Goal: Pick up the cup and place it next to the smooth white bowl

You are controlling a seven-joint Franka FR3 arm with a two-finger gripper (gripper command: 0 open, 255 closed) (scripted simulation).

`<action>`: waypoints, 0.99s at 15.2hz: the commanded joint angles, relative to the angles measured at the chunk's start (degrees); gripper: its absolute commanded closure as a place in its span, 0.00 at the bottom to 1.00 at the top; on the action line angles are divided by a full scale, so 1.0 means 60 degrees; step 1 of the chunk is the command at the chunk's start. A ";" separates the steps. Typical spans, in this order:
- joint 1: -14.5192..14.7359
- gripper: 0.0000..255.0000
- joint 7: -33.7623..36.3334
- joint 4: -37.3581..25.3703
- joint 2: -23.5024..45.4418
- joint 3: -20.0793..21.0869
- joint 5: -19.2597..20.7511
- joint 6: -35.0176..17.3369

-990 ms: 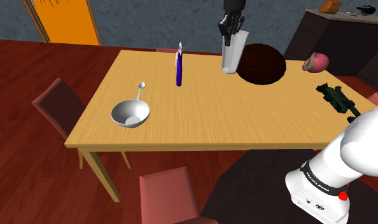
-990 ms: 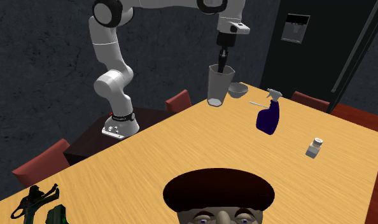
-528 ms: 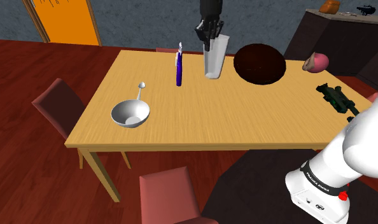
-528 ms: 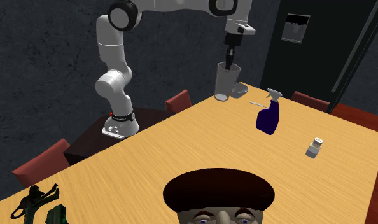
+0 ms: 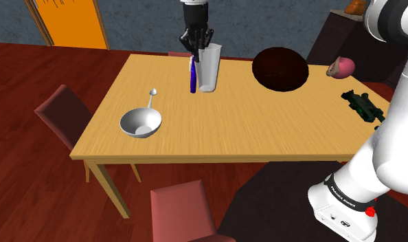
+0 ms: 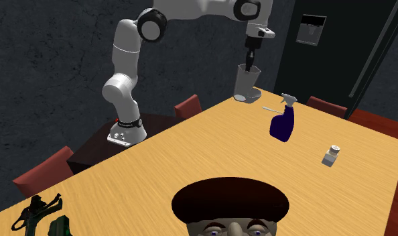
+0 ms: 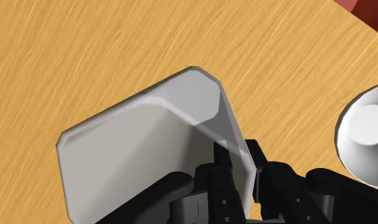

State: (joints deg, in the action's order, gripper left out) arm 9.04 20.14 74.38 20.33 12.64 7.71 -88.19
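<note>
A tall grey-white cup (image 5: 209, 69) hangs above the wooden table (image 5: 264, 130), held by its rim in my black gripper (image 5: 198, 42), which is shut on it. From the second exterior view the cup (image 6: 246, 83) hangs under the gripper (image 6: 249, 64), over the far end of the table. In the wrist view the cup (image 7: 137, 146) sits between the fingers (image 7: 224, 167), one inside its wall and one outside. The white bowl (image 5: 141, 124) rests near the table corner at the shoulder view's left, and the bowl (image 7: 367, 135) lies off to one side of the held cup.
A blue spray bottle (image 5: 193, 74) stands right beside the cup in the shoulder view. A spoon (image 5: 151, 97) lies behind the bowl. A dark round head shape (image 5: 280, 68), a small shaker (image 6: 331, 155) and a dark green tool (image 5: 363, 105) also sit on the table. Red chairs (image 5: 64, 110) surround it.
The gripper has carried the cup toward the shoulder view's left, from beside the dark head shape to beside the spray bottle. The bowl has not moved.
</note>
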 commanded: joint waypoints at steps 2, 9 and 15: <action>0.0488 1.00 0.0477 -0.1304 0.1056 0.0103 0.0204 0.0295; 0.0559 1.00 0.0661 -0.0728 0.1228 0.0115 0.0235 -0.0436; 0.0493 1.00 0.0719 0.0127 0.1175 0.0107 0.0235 -0.1234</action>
State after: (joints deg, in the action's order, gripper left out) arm 12.04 24.41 74.46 27.33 13.29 9.09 -94.82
